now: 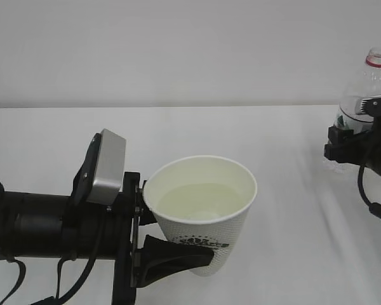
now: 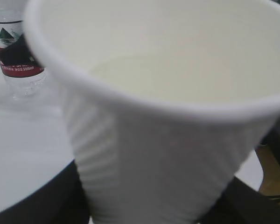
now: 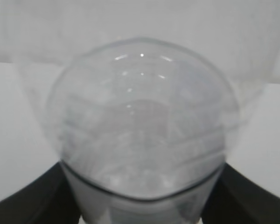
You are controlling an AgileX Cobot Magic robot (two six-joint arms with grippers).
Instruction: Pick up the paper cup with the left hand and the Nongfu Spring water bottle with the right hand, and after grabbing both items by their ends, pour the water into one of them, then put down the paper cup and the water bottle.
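The left gripper (image 1: 178,251) clasps the paper cup (image 1: 203,216), holding water (image 1: 200,202); far right of it, the right gripper (image 1: 349,136) clasps the upright bottle (image 1: 362,95). Both should lower level before release.

One paper cup (image 1: 201,213) is held above the white table (image 1: 279,254), with one pool of water (image 1: 200,202) inside it. One Nongfu Spring water bottle (image 1: 362,95) stands well to the cup's right. Two black robot arms are here, one at the cup (image 1: 44,225), one at the bottle (image 1: 374,149).

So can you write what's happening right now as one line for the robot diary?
left tool: holds paper cup | cup: water inside | right tool: holds water bottle upright | table: white
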